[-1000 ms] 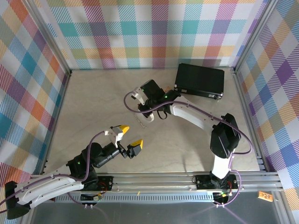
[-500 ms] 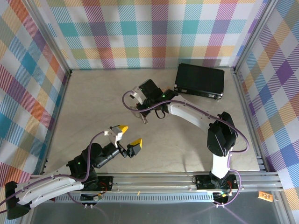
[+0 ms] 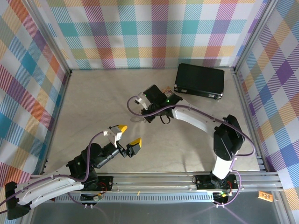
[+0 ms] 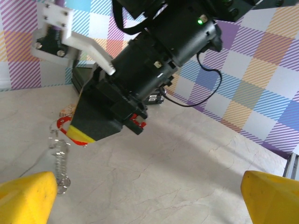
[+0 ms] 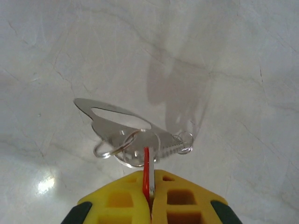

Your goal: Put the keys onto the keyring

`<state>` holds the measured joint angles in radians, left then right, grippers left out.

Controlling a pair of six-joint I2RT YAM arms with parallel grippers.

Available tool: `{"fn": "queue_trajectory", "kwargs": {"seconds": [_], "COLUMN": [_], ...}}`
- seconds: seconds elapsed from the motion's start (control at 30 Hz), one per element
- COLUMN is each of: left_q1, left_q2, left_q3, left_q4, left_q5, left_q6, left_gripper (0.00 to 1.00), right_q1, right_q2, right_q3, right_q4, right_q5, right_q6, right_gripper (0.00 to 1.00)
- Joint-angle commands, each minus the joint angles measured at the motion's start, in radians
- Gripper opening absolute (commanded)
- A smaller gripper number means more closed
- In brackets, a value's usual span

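The walls (image 3: 140,32) carry a pastel plaid of teal, orange, pink, purple and yellow squares, many hatched with white diagonal stripes. The table (image 3: 93,102) is pale beige with faint grey marble veining. At the upper right of the top view the case (image 3: 200,80) is plain black. The left arm (image 3: 44,186) and right arm (image 3: 198,120) are white and black, trailed by a purple cable (image 3: 131,103), and a green light (image 4: 201,20) glows on the right one. The left gripper (image 3: 129,135) has bright yellow tips on black. The right gripper (image 5: 150,179) shows the same yellow at the bottom of its wrist view, with the thin red ring (image 5: 145,163) between. The keyring (image 5: 108,132) and its chain (image 4: 60,158) are shiny silver-grey.
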<state>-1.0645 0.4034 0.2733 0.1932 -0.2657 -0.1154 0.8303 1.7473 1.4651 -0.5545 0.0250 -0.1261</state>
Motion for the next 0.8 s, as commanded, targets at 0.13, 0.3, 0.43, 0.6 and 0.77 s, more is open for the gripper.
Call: {"fn": "queue_trajectory", "kwargs": {"seconds": [0.13,0.3,0.43,0.6,0.77], "left_q1": [0.002,0.002,0.001,0.002,0.002], "left_q2": [-0.015,-0.020,-0.013,-0.004,0.016], "left_q3": [-0.016,-0.012,-0.012,-0.014,-0.016], "left_q4": [0.035,0.035,0.038,0.047,0.069], "left_q5": [-0.021,-0.025,-0.007,0.001,-0.001], "left_q6": [0.011,0.022,0.029,0.031,0.040], "left_gripper": [1.00,1.00,1.00,1.00,1.00], "right_q1": [-0.003,-0.002,-0.002,0.003,0.004], "right_q2": [-0.089,-0.105,-0.125,-0.138,-0.147], "right_q3": [-0.090,-0.154,-0.213,-0.289,-0.373], "right_q4": [0.007,0.020,0.052,0.091,0.129], "right_q5": [-0.035,-0.074,-0.117,-0.157,-0.187], "right_q6": [0.076,0.107,0.142,0.186,0.229], "right_gripper": [0.00,0.00,0.00,0.00,0.00]}}
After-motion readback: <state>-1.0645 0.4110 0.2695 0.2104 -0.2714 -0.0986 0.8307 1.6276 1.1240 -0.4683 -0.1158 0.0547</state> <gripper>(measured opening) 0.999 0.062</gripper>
